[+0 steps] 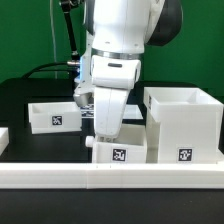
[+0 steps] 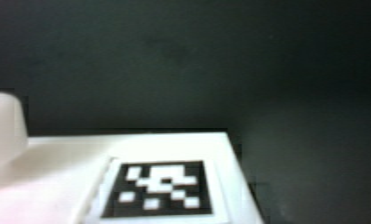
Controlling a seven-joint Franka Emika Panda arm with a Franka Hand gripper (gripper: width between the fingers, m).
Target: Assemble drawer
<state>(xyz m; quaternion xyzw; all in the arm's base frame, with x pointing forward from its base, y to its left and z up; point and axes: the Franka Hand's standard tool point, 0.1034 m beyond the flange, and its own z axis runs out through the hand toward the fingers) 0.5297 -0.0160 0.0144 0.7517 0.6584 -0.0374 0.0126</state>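
The white plastic cube-shaped drawer shell [image 1: 183, 120] stands on the black surface [image 1: 15, 100] at the exterior view's right, with a small white plastic tray [image 1: 122, 150] just beside it. A second white tray [image 1: 52, 115] lies well apart. Parts appear light, rigid and smooth; grip a thin wall. The pincer [image 1: 103, 130] hangs at the nearer tray; whether its fingers are apart or together cannot be determined.

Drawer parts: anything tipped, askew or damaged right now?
Nothing stands out. The far tray, the front tray and the shell all sit upright, with no visible damage. The arm hides part of the front tray.
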